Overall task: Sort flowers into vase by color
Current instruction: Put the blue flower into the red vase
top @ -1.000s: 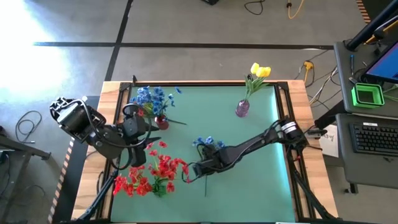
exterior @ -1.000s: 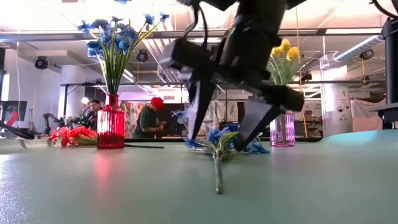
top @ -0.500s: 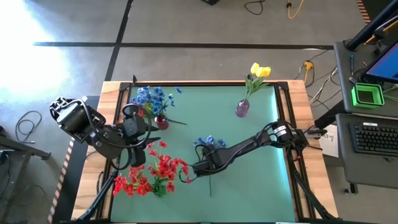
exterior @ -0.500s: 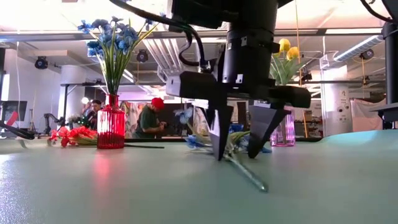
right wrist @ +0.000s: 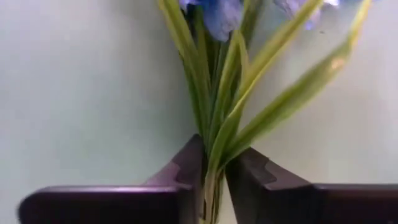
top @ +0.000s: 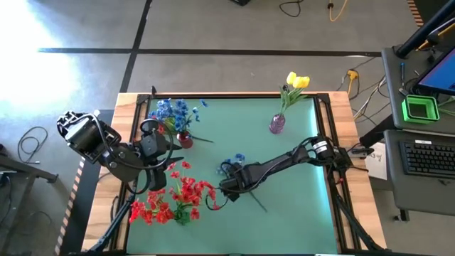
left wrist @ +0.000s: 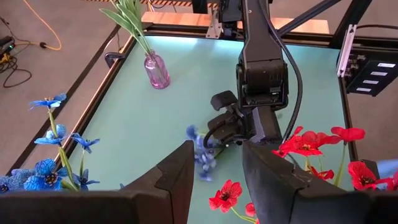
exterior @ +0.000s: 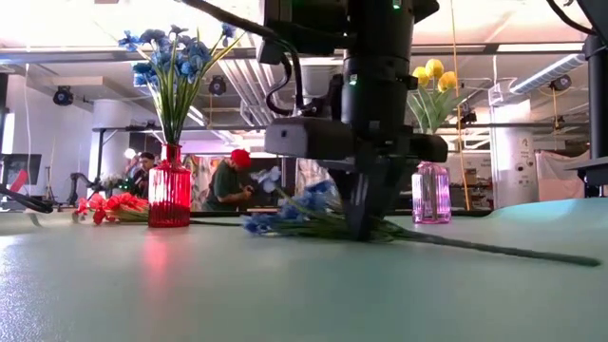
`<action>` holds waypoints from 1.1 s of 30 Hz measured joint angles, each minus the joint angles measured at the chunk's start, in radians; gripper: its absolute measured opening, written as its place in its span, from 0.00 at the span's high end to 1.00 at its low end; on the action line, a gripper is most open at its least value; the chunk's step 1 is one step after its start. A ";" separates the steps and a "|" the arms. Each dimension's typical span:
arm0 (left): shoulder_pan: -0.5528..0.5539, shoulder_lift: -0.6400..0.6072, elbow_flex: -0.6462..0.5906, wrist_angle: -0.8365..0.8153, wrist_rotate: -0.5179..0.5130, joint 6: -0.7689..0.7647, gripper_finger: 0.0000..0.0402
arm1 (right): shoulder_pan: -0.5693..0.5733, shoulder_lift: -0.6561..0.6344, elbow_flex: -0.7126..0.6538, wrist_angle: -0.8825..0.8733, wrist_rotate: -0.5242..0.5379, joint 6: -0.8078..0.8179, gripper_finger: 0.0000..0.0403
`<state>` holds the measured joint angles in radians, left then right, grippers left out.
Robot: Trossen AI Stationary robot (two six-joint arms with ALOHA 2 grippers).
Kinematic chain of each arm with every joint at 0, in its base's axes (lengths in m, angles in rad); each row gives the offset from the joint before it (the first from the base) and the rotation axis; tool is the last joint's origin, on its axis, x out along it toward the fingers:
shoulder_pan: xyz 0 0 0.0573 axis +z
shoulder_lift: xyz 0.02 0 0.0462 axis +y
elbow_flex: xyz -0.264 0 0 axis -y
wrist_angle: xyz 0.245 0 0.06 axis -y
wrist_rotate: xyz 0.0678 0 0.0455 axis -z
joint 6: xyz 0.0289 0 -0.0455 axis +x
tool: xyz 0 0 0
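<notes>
A blue flower (top: 235, 162) lies on the green table (top: 298, 213) near its middle, and my right gripper (top: 231, 186) is shut on it from above. In the low view the blossoms (exterior: 285, 215) point left and the thin stem (exterior: 494, 249) trails right along the table. Several red flowers (top: 176, 200) lie at the near left. Above them my left gripper (left wrist: 214, 180) hangs open with nothing between its fingers. A red vase (top: 184, 139) at the far left holds blue flowers (top: 170, 112). A purple vase (top: 276, 124) at the far right holds yellow flowers (top: 297, 80). My right gripper pinches the blue flower's stem and leaf bases (right wrist: 215, 155), just below the blossoms, between its two fingers. The fingers (exterior: 365, 211) come from above, pointing down, and lie across the stem. The flower lies on the table, its long stem stretched out flat.
A dark loose stem (top: 202, 140) lies beside the red vase. Wooden borders and black rails (top: 323, 114) frame the table. Bare green surface lies at the near right (top: 298, 220). People (exterior: 228, 180) stand in the room behind the table.
My right gripper has tipped steeper, rolled about its axis, sunk onto the blue flower and shut on its stem. The flower has turned about on the table: its stem end swung from pointing at the near edge toward the right, its blossoms toward the left.
</notes>
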<state>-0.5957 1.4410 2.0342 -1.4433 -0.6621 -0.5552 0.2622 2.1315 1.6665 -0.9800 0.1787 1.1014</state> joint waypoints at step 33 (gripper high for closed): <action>0.018 0.002 0.193 0.148 -0.122 0.347 0.69 | 0.014 -0.588 -0.497 0.968 0.280 -0.733 0.96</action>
<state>-0.5781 1.4433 2.2269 -1.2956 -0.7843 -0.2080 0.2766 1.5439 1.1691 -0.0115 0.4583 0.3686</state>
